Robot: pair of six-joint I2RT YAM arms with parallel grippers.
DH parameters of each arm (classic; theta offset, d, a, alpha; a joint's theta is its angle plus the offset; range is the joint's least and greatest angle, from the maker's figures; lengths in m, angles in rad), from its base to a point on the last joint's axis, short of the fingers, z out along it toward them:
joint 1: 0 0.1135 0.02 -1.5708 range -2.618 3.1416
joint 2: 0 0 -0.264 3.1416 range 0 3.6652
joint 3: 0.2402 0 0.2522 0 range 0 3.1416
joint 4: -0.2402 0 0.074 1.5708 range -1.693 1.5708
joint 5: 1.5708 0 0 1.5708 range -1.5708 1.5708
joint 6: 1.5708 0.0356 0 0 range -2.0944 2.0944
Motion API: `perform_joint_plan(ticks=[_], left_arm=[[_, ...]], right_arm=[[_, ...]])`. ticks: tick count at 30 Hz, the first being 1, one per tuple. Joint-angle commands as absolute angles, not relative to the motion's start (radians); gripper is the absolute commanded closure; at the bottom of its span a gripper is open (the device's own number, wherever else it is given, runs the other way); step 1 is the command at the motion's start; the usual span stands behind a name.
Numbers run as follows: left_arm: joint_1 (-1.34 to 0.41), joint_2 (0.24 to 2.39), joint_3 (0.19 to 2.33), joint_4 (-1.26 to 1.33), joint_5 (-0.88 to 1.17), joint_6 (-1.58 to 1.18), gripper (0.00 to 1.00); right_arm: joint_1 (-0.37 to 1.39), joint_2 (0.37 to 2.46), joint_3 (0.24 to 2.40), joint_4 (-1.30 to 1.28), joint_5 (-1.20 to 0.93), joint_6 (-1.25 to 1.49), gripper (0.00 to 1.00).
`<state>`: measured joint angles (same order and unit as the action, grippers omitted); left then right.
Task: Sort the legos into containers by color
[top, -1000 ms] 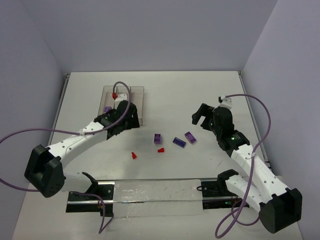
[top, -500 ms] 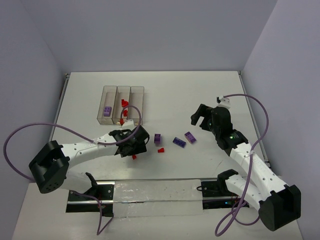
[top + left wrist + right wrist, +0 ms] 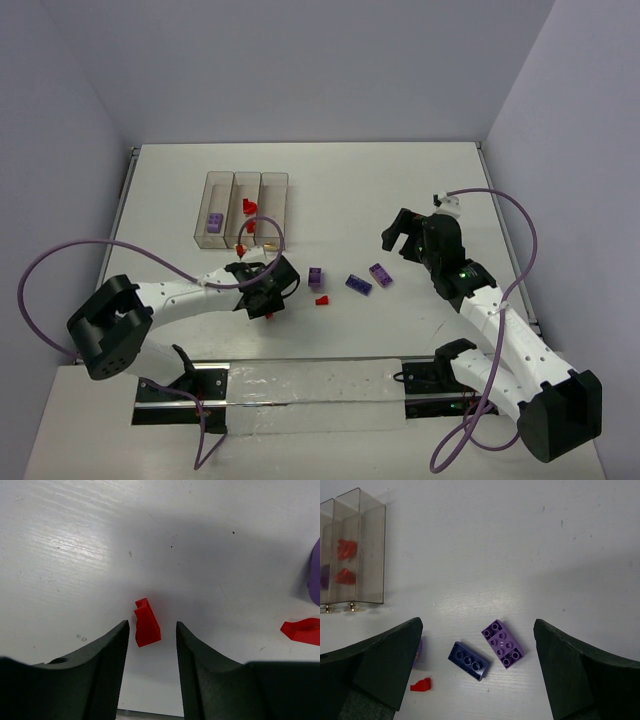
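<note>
Down low, red wedge (image 3: 147, 627): glossy plastic, sloped, flat on scuffed white tabletop (image 3: 75, 540).
Left pincer (image 3: 152, 626): spread, ribbed black fingers (image 3: 112, 660) flanking wedge, gaps either side; arm (image 3: 180, 295) stretched low.
Right pincer (image 3: 477, 625): spread wide, hovering above two studded bricks, one purple, one dark blue.

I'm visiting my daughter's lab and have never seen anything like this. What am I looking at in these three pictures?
This is a left arm and a right arm, two robot arms bolted to a white table. The wide picture looks down from above and behind them. The other two come from a camera on each wrist; the dark shapes at the bottom are that arm's own fingers. The left gripper stands open around a small red lego, not yet gripping it. The right gripper is open and empty; its camera sees a light purple lego and a darker one. The three joined containers hold a purple piece and red pieces.
</note>
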<state>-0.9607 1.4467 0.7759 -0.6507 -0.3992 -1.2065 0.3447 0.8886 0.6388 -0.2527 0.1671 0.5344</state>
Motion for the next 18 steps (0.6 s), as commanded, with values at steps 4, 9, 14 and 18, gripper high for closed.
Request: perform_joint_plan(ticks=[4, 9, 14, 18], left_arm=[[-0.963, 1.479, 0.757, -0.618, -0.392, -1.232, 0.60], [-0.963, 1.494, 0.751, -0.604, -0.390, -1.227, 0.67], [-0.963, 1.469, 0.787, -0.652, -0.416, -1.215, 0.81], [-0.942, 1.417, 0.886, -0.744, -0.502, -1.152, 0.94]], right_arm=[[0.356, 0.879, 0.639, -0.213, 0.167, 0.537, 0.00], [0.355, 0.882, 0.635, -0.212, 0.166, 0.540, 0.00], [0.356, 0.882, 0.638, -0.213, 0.170, 0.539, 0.00], [0.356, 0.885, 0.636, -0.210, 0.170, 0.537, 0.00]])
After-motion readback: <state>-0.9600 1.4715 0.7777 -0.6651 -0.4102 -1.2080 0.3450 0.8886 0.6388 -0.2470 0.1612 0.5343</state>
